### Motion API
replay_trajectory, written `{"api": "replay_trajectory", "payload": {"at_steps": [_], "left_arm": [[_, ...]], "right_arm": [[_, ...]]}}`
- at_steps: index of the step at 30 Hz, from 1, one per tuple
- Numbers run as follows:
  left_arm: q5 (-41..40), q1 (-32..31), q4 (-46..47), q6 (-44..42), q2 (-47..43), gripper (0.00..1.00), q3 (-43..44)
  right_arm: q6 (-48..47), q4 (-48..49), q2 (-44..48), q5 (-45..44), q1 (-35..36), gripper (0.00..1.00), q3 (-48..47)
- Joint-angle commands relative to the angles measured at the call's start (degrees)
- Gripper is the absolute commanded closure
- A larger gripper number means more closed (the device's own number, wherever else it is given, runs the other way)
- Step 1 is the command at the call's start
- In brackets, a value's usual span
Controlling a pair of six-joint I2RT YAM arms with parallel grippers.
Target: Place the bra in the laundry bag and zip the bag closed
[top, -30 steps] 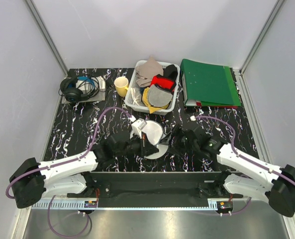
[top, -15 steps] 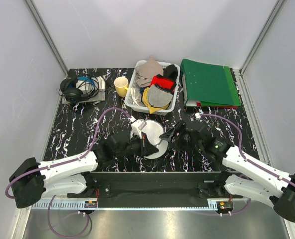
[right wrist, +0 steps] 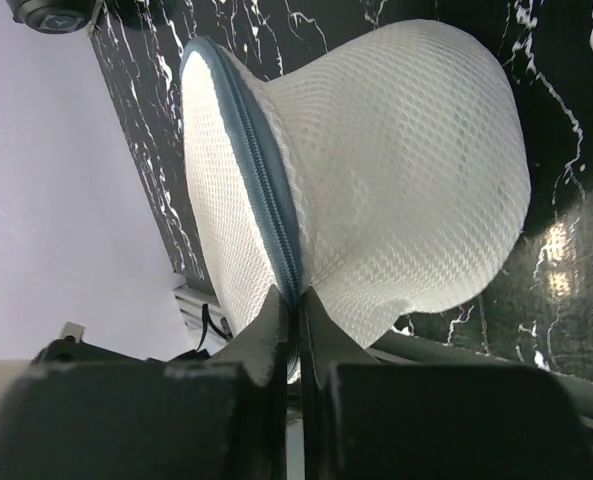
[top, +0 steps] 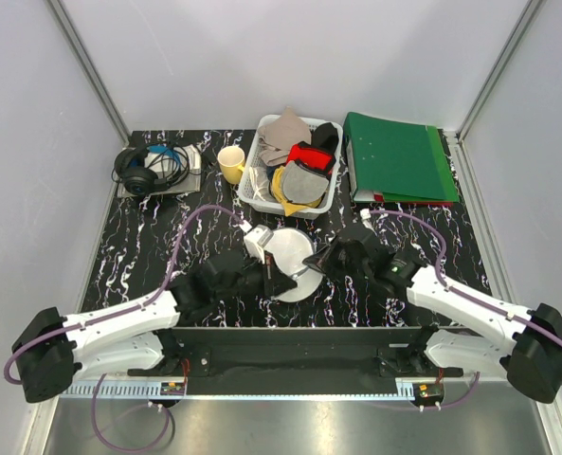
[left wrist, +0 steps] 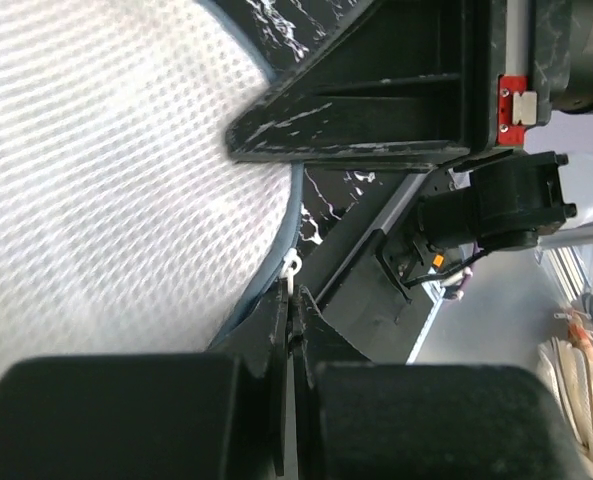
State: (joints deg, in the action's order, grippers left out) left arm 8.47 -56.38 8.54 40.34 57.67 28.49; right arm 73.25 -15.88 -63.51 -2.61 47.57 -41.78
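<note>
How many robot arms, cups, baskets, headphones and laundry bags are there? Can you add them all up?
robot arms: 2
cup: 1
basket: 1
headphones: 1
laundry bag: 1
Total: 6

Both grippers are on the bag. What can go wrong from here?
1. Left gripper is shut on only a thin white tab at the rim of the bag; a pull may slip it free.
2. Right gripper pinches directly on the zip; that grip may block zipping past that spot.
</note>
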Motion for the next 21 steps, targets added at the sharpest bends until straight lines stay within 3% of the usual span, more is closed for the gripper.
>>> {"api": "replay_trajectory", "payload": {"at_steps": [1,7,13,14,17,18,19,21], "left_arm": [[-6.00,1.18,-8.14,-0.61,-6.23,1.00,-0.45],[-15.93,7.15,-25.81,0.27,-13.72,1.00,-2.04],[-21.48,9.89,-33.23,0.71,-12.59,1.00,0.86],[-20.87,9.97,-33.23,0.53,-12.58,1.00,1.74],[-18.59,9.97,-32.36,-0.26,-14.42,0.71,2.27],[-18.32,9.97,-32.35,-0.35,-15.30,0.54,2.27],[-17.97,9.97,-32.35,-0.69,-17.39,0.49,2.18],[-17.17,9.89,-32.27,-0.61,-20.82,0.37,1.75]], "right_arm": [[-0.92,1.73,2.77,-5.04,-1.16,1.00,2.40],[-4.78,2.78,3.74,-0.56,-3.62,1.00,3.98],[-9.61,4.45,4.88,4.44,-5.03,0.99,4.34],[-10.75,4.19,4.27,5.41,-5.03,0.89,3.99],[-12.70,-3.52,3.31,5.61,-5.03,0.37,1.88],[-13.22,-5.98,3.04,3.95,-5.03,0.31,1.36],[-13.31,-10.01,2.95,3.06,-5.03,0.26,1.26],[-13.66,-13.55,3.65,-0.43,-4.95,0.06,1.52]]}}
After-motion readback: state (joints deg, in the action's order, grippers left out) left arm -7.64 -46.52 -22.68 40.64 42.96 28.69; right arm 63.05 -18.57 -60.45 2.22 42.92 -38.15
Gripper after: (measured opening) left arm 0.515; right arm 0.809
